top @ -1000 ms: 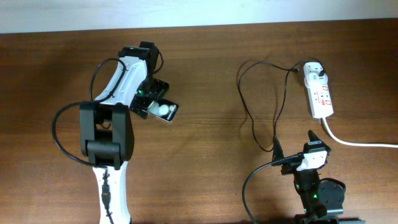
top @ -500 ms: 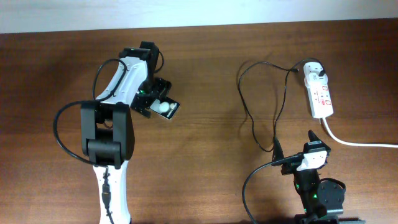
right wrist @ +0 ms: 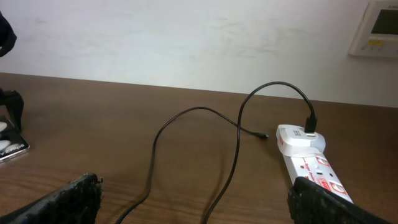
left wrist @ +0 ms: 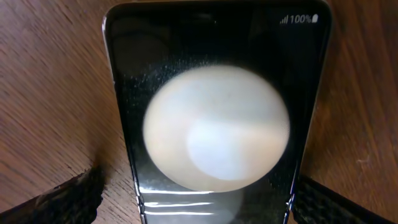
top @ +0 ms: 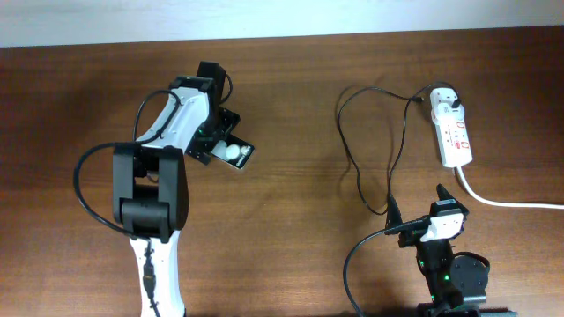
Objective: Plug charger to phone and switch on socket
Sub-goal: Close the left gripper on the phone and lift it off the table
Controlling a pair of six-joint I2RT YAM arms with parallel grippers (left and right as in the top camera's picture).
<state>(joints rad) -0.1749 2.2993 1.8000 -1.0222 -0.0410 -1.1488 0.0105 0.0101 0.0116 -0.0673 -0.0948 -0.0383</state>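
Left gripper [left wrist: 196, 186]: down over phone [left wrist: 217, 93], which lies flat on table [top: 291, 79], screen lit, left of centre. Jaws released, one finger on each long edge. Wood shows between the left finger and the phone. The right finger looks to be at the edge, contact not certain.

Right gripper [right wrist: 194, 186]: jaws spread wide, empty, held up at the near edge.

Charger [right wrist: 239, 127]: adapter seated in socket [top: 454, 136] at far right. The cable loops across the table toward the right gripper, and the plug tip [right wrist: 263, 135] lies loose just beside the adapter.

Judged step: secure the phone.
- Centre it between the fingers before closing, so it does not skid or twist.
- Clamp on the long edges only and keep the port end clear. Which end has the port cannot be told.
- Right arm then takes the cable just behind the tip, not mid-loop.
- Phone and tip are well apart, so mind the slack.
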